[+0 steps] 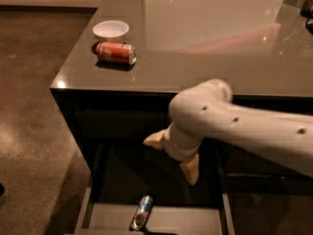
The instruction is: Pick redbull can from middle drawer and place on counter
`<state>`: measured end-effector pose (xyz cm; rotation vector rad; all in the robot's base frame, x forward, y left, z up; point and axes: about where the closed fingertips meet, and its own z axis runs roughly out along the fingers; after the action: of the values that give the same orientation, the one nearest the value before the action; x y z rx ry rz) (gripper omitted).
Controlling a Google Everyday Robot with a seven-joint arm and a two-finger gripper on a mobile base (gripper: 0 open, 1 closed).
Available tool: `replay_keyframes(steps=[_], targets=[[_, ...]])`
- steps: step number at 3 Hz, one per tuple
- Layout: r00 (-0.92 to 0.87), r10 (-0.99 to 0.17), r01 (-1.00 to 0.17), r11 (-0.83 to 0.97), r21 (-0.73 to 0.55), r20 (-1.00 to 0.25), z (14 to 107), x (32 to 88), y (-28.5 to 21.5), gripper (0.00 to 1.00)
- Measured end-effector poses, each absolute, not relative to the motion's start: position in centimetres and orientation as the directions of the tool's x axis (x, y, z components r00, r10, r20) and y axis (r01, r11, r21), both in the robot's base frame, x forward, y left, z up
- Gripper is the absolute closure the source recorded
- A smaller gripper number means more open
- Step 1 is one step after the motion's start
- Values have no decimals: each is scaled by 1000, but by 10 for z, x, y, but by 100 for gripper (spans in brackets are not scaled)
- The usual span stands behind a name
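Observation:
The redbull can (141, 212) lies on its side on the light grey floor of the open middle drawer (188, 220), near the drawer's front left. My gripper (173, 154) hangs over the drawer's dark rear part, above and to the right of the can and apart from it. Its two cream fingers (190, 169) are spread and hold nothing. The counter (210, 38) is the glossy grey-brown top above the drawer; my white arm reaches in from the right below its front edge.
An orange soda can (116, 53) lies on its side at the counter's left end, next to a white bowl (111, 30). Dark cabinet fronts flank the drawer. Brown floor stretches to the left.

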<state>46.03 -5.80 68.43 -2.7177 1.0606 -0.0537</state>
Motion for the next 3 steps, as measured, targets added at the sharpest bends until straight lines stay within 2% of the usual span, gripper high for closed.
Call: replay_keyframes(steps=[1,2,3], targets=[[848,-528,-527,-834,-161,-44,579,438,-49,0],[848,-528,-527,-834,-161,-44,579,438,-49,0],[875,-471,-483,-863,-148,-112,553,432,-22,0]])
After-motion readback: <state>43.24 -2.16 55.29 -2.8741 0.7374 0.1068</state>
